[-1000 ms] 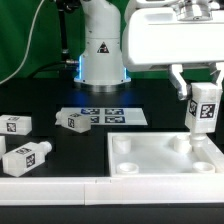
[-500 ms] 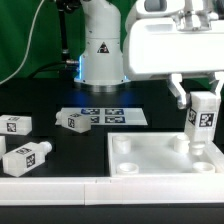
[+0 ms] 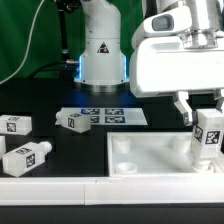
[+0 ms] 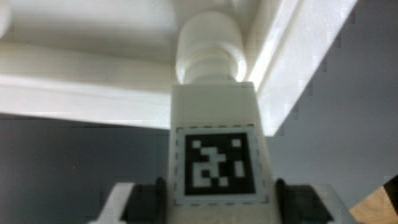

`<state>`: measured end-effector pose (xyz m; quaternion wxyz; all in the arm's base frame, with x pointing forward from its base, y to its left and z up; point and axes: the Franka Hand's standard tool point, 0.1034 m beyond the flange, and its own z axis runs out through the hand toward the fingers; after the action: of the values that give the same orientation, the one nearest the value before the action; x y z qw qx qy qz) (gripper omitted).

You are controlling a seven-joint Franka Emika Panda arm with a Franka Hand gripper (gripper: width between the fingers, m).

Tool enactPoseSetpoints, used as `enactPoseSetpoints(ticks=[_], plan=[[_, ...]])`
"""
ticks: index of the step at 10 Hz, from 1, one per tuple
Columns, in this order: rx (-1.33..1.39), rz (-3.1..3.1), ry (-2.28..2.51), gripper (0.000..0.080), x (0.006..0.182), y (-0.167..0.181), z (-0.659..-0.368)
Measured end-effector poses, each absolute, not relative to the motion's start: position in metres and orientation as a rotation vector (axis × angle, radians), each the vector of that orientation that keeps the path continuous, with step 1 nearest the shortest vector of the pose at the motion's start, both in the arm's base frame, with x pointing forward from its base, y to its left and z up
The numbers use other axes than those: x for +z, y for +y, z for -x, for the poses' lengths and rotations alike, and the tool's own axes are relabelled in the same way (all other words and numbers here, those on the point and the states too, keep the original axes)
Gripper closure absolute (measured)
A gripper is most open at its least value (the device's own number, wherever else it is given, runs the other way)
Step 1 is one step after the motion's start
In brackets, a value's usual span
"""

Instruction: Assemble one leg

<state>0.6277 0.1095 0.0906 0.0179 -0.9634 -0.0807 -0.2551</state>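
Gripper: I see the gripper (image 3: pixel 204 108) clamped on the leg (image 3: pixel 208 135), one finger on each side of the block's upper end.
Wrist check: the fingers (image 4: pixel 143 203) flank the leg (image 4: pixel 217 140), whose tagged face is turned to the wrist camera.
Leg: it hangs upright just below the gripper, its tag facing the exterior camera.
Tray-like piece: this (image 3: pixel 150 160) lies directly under the gripper. The leg's lower end is at its near corner on the exterior view's right. I cannot tell whether the peg is seated in a socket.
Loose blocks: four (image 3: pixel 27 155) lie on the table, well apart from the gripper, toward the exterior view's left.
Marker board: it (image 3: pixel 100 116) lies flat, well apart from the gripper, also toward the exterior view's left.
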Motion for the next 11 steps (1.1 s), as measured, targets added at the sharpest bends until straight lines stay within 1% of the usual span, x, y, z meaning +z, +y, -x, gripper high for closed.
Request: enactPoseSetpoints(ticks=[2,7,8,9,10,11], plan=[[-0.781,2.998,-0.255,0.0514,0.0807,0.1098,-0.6247],[-0.838,2.992,-0.253,0.0514,0.0794,0.1079,-0.6278],[-0.838,2.993,-0.253,0.0441,0.0792,0.1079,-0.6277],[-0.830,2.994,-0.254,0.0303,0.0786,0.1081,-0.6273],[-0.759,3.003,-0.241,0.0303,0.0774,0.1088,-0.6244],[-0.703,3.010,-0.223,0.0183,0.0834,0.1056,-0.6235]])
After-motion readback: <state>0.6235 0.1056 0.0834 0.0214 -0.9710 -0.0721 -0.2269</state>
